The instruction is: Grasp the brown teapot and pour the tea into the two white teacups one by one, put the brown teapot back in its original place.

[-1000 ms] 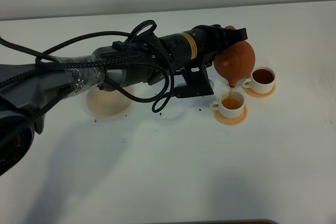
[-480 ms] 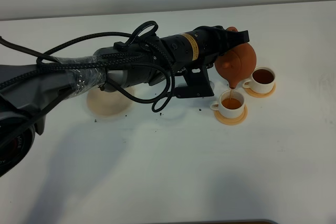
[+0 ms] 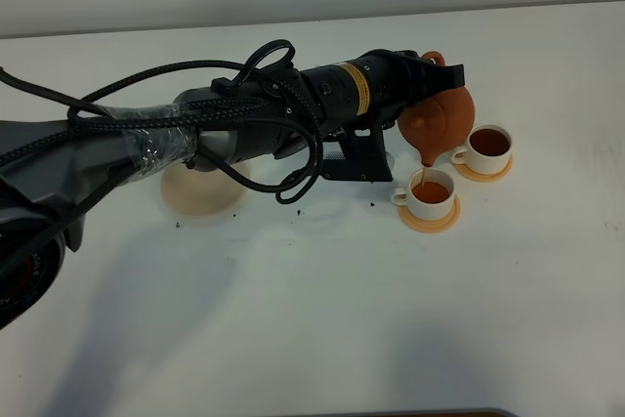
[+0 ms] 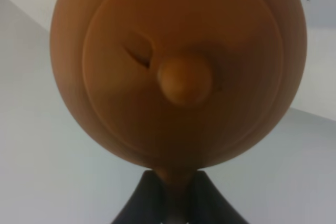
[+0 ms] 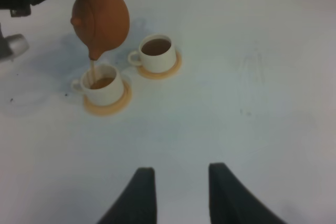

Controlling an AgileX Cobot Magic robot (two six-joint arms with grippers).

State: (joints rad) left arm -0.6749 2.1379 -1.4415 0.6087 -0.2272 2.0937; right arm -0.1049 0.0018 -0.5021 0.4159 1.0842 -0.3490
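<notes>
Rolled slightly back from a second before, the left tool (image 3: 439,67) had tipped the brown teapot (image 3: 441,119) a touch less. It stayed clamped on the teapot's loop handle, holding the pot in the air over the bench's (image 3: 293,319) far right part, spout down. A thin stream of tea (image 3: 426,171) fell into the nearer white teacup (image 3: 431,194). The farther white teacup (image 3: 488,146), just beside it, held dark tea. Each cup stood on an orange coaster (image 3: 430,223). The cream disc (image 3: 200,200) lay well apart toward the left edge, partly under the arm. The right tool (image 5: 176,195) hovered with jaws apart, gripping nothing.
</notes>
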